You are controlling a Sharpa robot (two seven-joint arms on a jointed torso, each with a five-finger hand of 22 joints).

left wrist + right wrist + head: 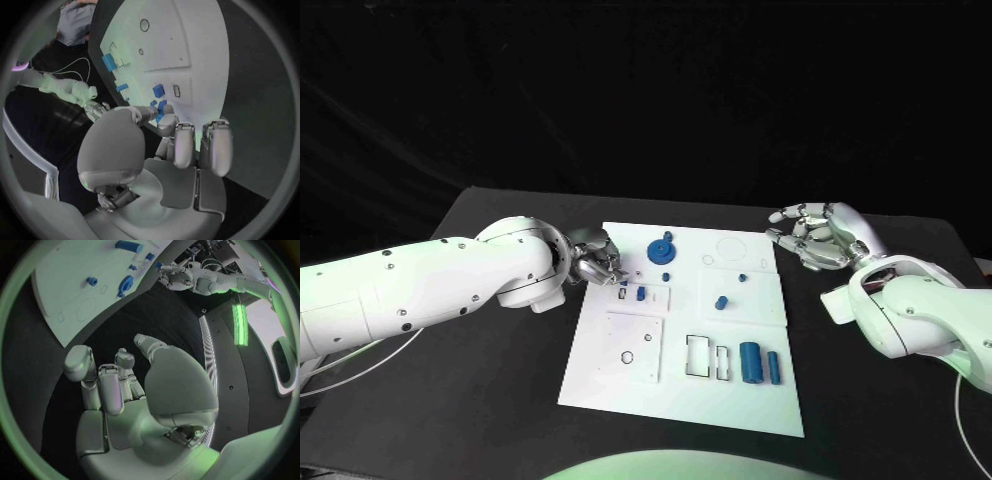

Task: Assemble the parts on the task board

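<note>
Several small blue plastic parts sit on the white rectangular task board (pixel 678 390), which lies in the middle of the black bench (pixel 473 400). We see a blue gear-shaped disc (pixel 662 248) toward the far edge, a short blue peg (pixel 721 301) near the centre, two blue cylinders (pixel 760 362) lying side by side near the front right, and a small blue block (pixel 640 293) standing by a recess close to the left edge. Our left robot hand (pixel 593 256) hovers over that left edge with its fingers curled together just above the board; in the left wrist view a tiny blue piece (pixel 160 108) shows right at the fingertips (pixel 165 121), so we judge it is pinched there, though the contact is partly hidden. Our right robot hand (pixel 816 234) hangs off the board's far right corner, fingers curled in and grasping nothing. The step in hand looks like seating the small piece into a slot beside the blue block. To do it well we should square the piece to the recess, lower it straight, keep the pinch light, and avoid knocking the neighbouring block.
</note>
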